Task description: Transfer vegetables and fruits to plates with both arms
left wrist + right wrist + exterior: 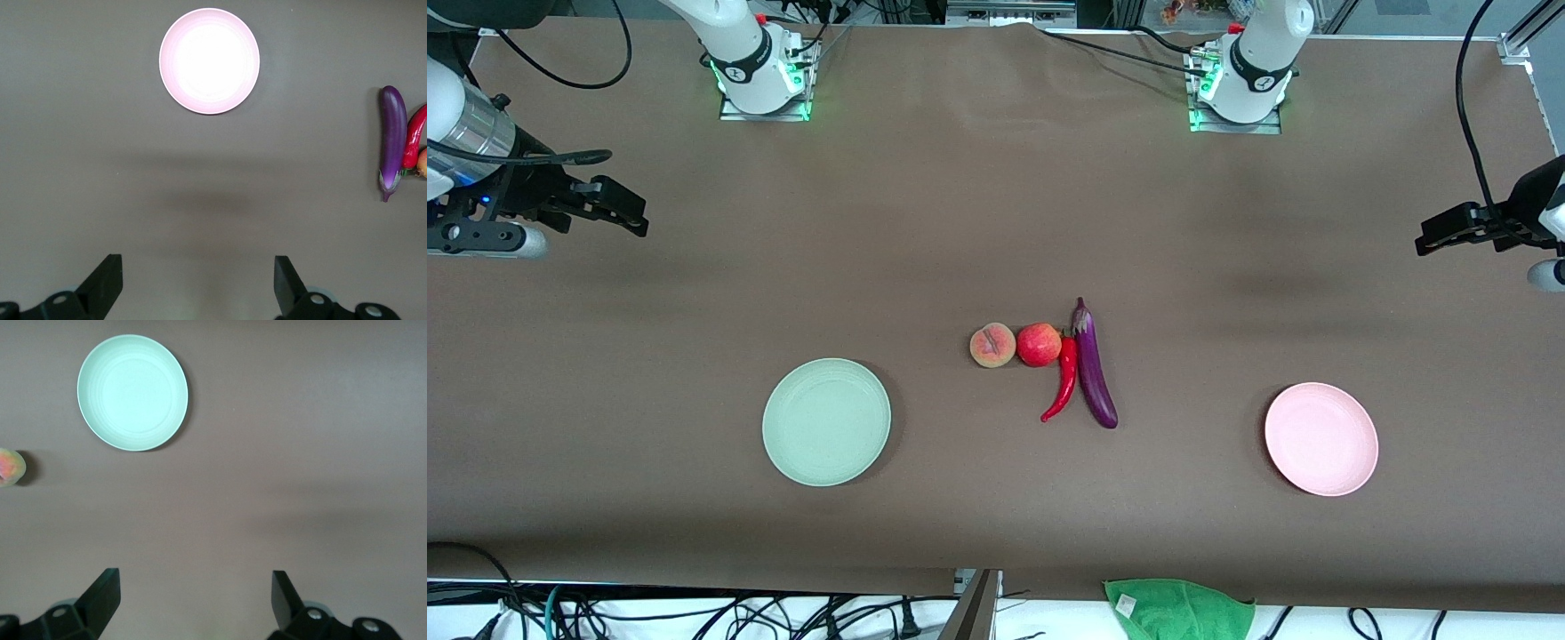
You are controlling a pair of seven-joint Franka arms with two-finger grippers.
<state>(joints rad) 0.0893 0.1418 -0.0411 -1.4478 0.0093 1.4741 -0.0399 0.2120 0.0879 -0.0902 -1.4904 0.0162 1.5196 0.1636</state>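
While both plates lie bare, nothing of the task looks done. Four items touch in a row at the middle of the brown-covered table (pixel 694 293): a small round orange-pink peach (pixel 992 345) toward the right arm's end, then a round red pomegranate-like fruit (pixel 1039 345), a curved shiny red chili pepper (pixel 1063 380) and a long glossy purple eggplant (pixel 1094 372). The round pale mint green plate (pixel 826 421) lies toward the right arm's end, the round pale pink plate (pixel 1321 438) toward the left arm's, both nearer the camera-side edge. The right gripper (pixel 609 206) hovers over its end edge, fingers spread and empty; the left gripper (pixel 1440 236) likewise. Probably best: each arm takes its outermost item first, peach and eggplant, gripping the eggplant mid-length across its width, without nudging neighbours.
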